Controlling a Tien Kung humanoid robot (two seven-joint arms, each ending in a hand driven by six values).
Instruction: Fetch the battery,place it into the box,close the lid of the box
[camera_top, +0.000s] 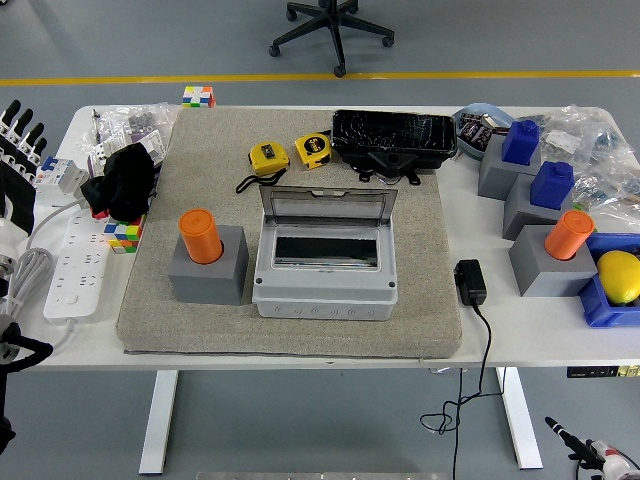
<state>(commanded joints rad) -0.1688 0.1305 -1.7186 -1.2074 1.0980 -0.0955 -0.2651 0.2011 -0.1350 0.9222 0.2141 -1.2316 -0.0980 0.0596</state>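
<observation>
step: fetch not started; nothing held.
left hand (18, 150): at desk's left edge, fingers spread wide, empty.
right hand: only a tip shows at bottom right corner, state can't tell.
battery (200, 236): orange cylinder standing in grey holder (208, 265), front-left of mat (420, 260), just left of box (325, 265).
axis: long axis vertical, top end up.
box: lid (328, 208) open, tilted back, slot free.
next: probably left hand reaches right over mat, grips the battery's exposed top, lifts straight up.

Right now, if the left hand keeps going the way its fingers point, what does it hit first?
The left hand sits at the table's left edge, fingers spread and pointing up toward the far side. Nothing shows in that line; it looks free, though depth is uncertain.
</observation>
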